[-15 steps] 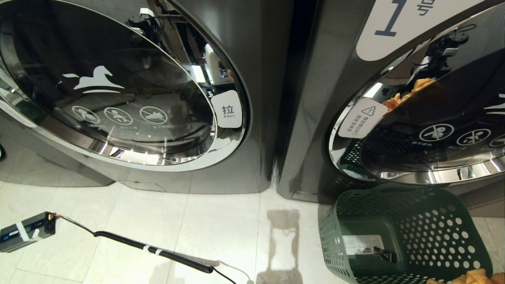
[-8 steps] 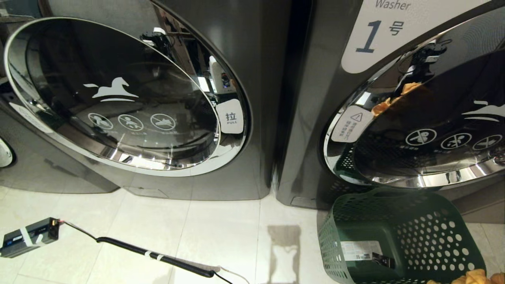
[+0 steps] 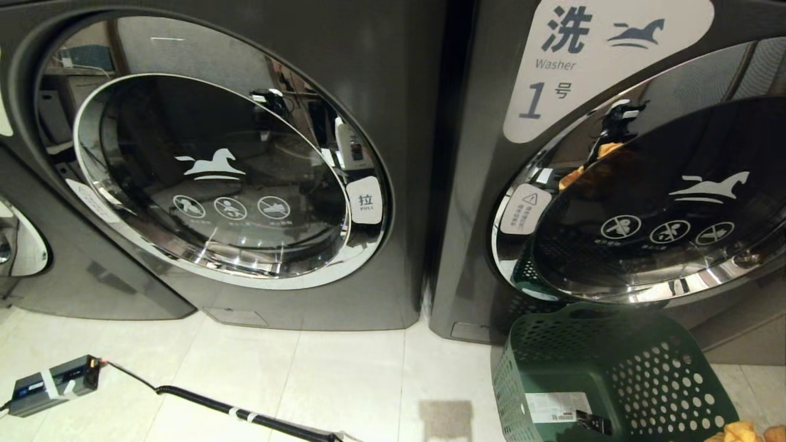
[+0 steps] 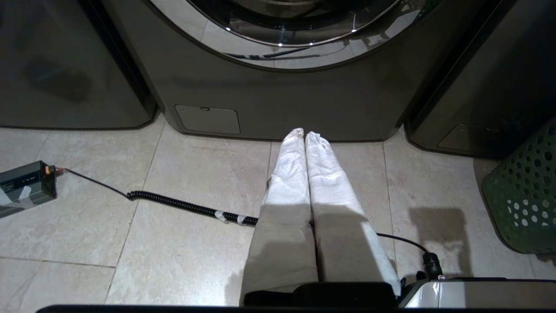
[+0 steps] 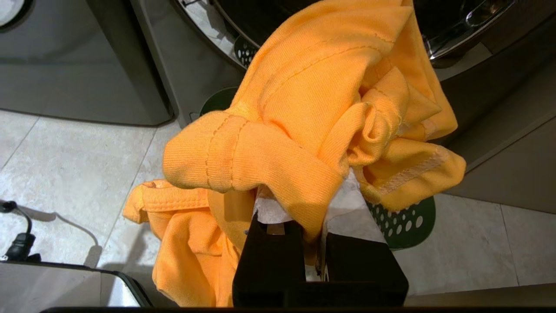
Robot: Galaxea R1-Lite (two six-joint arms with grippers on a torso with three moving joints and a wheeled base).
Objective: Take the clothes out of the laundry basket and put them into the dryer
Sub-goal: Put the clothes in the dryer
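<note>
My right gripper (image 5: 304,208) is shut on a bunched orange garment (image 5: 312,104), which hangs over its fingers above the green perforated laundry basket (image 5: 402,221). In the head view the basket (image 3: 589,316) stands on the floor at the lower right, against the right-hand machine, with a bit of the orange garment (image 3: 743,433) at the frame's corner. Two front-loading machines stand side by side. The left door (image 3: 215,184), with a PULL tab (image 3: 365,201), is shut. The right machine bears a Washer label (image 3: 589,55). Whether the left one is a dryer I cannot tell. My left gripper (image 4: 304,135) is shut and empty, low over the tiles.
A small power brick (image 3: 52,385) lies on the tiled floor at the left. Its black coiled cable (image 3: 245,414) runs across the tiles toward my base. A narrow gap separates the two machines.
The whole head view has slid downward as the camera rose, so more of the machine fronts and the Washer label shows. Nothing on the floor has moved.
</note>
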